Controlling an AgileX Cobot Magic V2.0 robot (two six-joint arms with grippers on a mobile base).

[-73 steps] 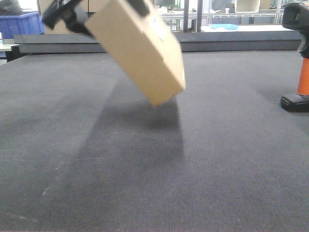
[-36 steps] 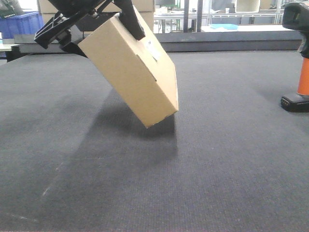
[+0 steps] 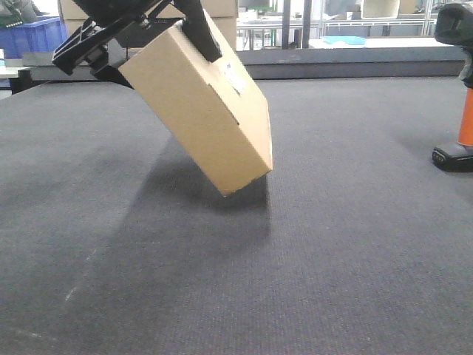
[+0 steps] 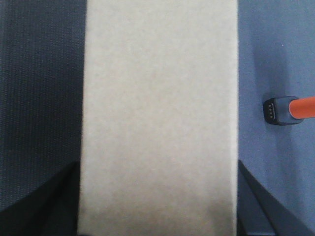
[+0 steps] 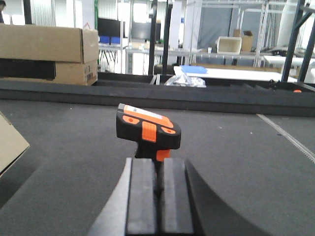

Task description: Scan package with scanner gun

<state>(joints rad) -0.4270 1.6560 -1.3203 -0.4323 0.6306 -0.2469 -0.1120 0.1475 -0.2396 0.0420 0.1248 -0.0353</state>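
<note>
The package point(image 3: 207, 118), a tan cardboard box with a small white label point(image 3: 233, 78), hangs tilted with its lowest corner just above the dark mat. My left gripper point(image 3: 148, 55) is shut on its upper end. In the left wrist view the package point(image 4: 157, 98) fills the middle, with my left gripper point(image 4: 157, 211) clamping its two sides. The scanner gun point(image 3: 462, 96), black head on an orange handle, stands upright at the right edge. My right gripper point(image 5: 158, 164) is shut and holds nothing. It sits just short of the scanner gun point(image 5: 147, 129). The scanner's base point(image 4: 288, 109) also shows right of the box.
A dark grey mat point(image 3: 295, 281) covers the table. A raised black ledge point(image 3: 355, 63) runs along its far edge. Stacked cartons point(image 5: 44, 54), one with a dark panel, and a blue crate point(image 3: 33, 33) stand behind the ledge at the left. Shelving fills the background.
Over the last second the package held still in my left gripper. The scanner gun sits very slightly further right in the front view.
</note>
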